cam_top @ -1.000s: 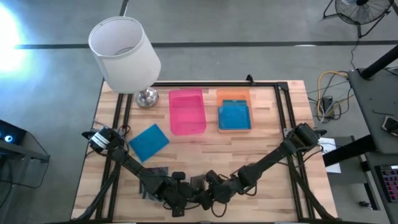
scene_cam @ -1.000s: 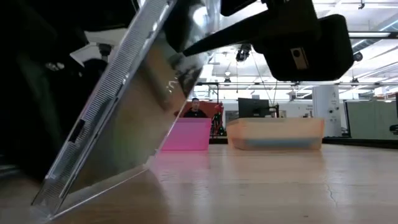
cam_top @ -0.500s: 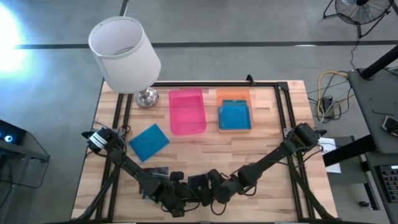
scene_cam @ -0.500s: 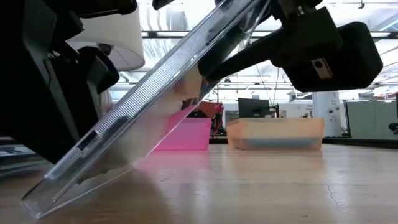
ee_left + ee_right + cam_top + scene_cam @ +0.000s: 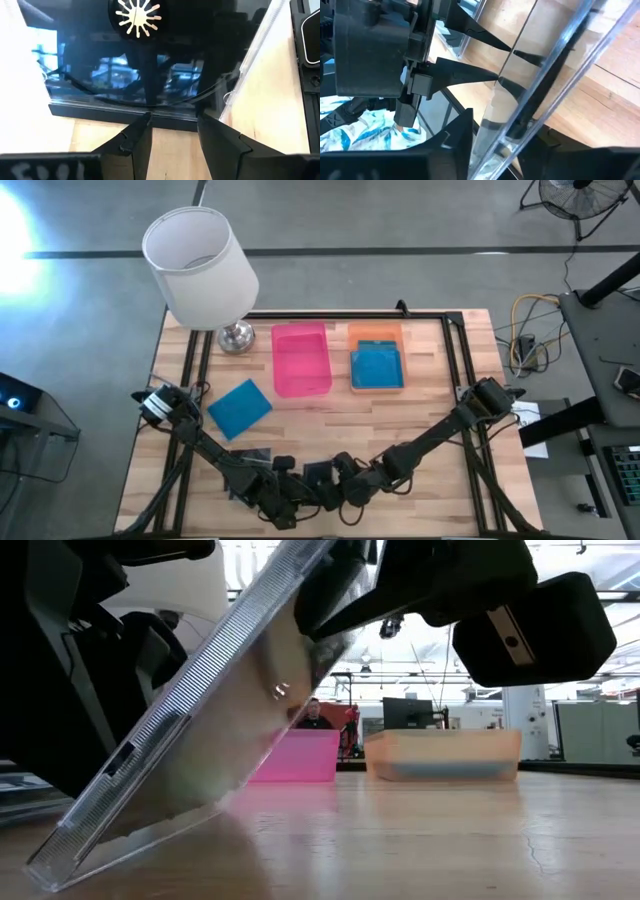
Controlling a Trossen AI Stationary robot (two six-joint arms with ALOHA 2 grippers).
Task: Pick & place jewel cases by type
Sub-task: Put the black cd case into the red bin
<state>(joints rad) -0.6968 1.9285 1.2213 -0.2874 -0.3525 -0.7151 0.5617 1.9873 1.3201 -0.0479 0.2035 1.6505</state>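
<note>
A clear jewel case with a dark disc [image 5: 200, 740] stands tilted at the table's near edge [image 5: 315, 473], its lower edge [image 5: 60, 865] on the wood. My right gripper [image 5: 495, 142] is closing on its raised end. My left gripper [image 5: 172, 120] is open, its two fingertips against the case's face. A blue case [image 5: 238, 408] lies flat at the left. Another blue case [image 5: 377, 367] lies in the orange tray [image 5: 375, 332]. A dark case [image 5: 250, 457] lies flat near my left arm. My left gripper's open fingertips [image 5: 501, 77] meet the broad face of the clear case near its lower, hinge-side edge [image 5: 150, 114], coming down at a slant from the table's left. It does not pinch the case. My right gripper is closing on the case's raised edge [image 5: 512, 125] between its two fingers, one on each face, coming from the table's right. The case leans at a slant with its lower edge on the table.
A pink tray [image 5: 301, 360] stands at the far middle, next to the orange tray. A white lamp [image 5: 200, 265] on a chrome foot [image 5: 236, 336] stands at the far left. Bare wood lies between the trays and the grippers. A person shows far off in the room [image 5: 315, 712].
The clear case has tipped flatter and then steeper again under my right gripper, which has shifted with its raised end. Its lower edge has stayed on the table and slid a little toward the left arm.
</note>
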